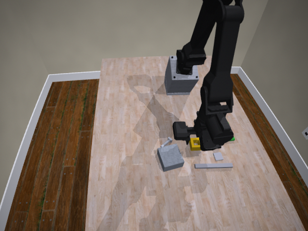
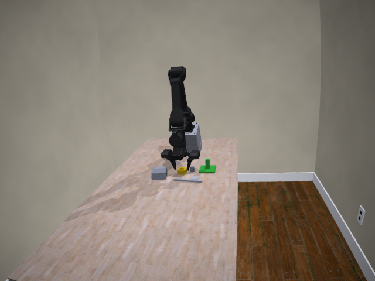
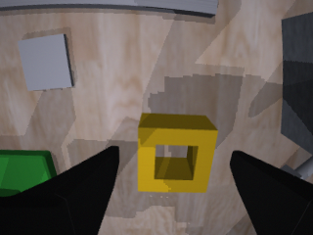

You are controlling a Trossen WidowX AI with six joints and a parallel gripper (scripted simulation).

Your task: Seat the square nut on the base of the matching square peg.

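The wrist view is showing the gripper [image 2: 181, 169] [image 3: 176, 156] with its jaws standing wide open and holding nothing. The yellow square nut [image 1: 195, 144] [image 2: 181, 171] [image 3: 207, 162] is lying flat on the wooden table [image 1: 129, 198] [image 2: 145, 229] [image 3: 112, 59] in the gap between the jaws, a strip of wood showing between it and either fingertip. Its square hole is facing up toward the camera. Beside the jaw on the wrist view's left, part of the green base [image 1: 232, 139] [image 2: 207, 169] [image 3: 22, 171] is showing; in the exterior view its green square peg [image 2: 207, 163] is standing upright and bare, outside the jaws, so the nut is lying off the peg. Also outside the jaws on that side, a small grey block [image 2: 192, 168] is resting between the nut and the base. Beyond the fingertips, a pale flat square [image 1: 218, 156] [image 2: 195, 177] [image 3: 46, 62] and a long grey bar [image 1: 213, 165] [image 2: 187, 180] [image 3: 112, 6] are lying on the wood. Past the opposite jaw, a grey block with a rough top [image 1: 171, 157] [image 2: 159, 173] [image 3: 297, 78] is sitting near a grey bolt [image 1: 166, 142] [image 3: 303, 167].
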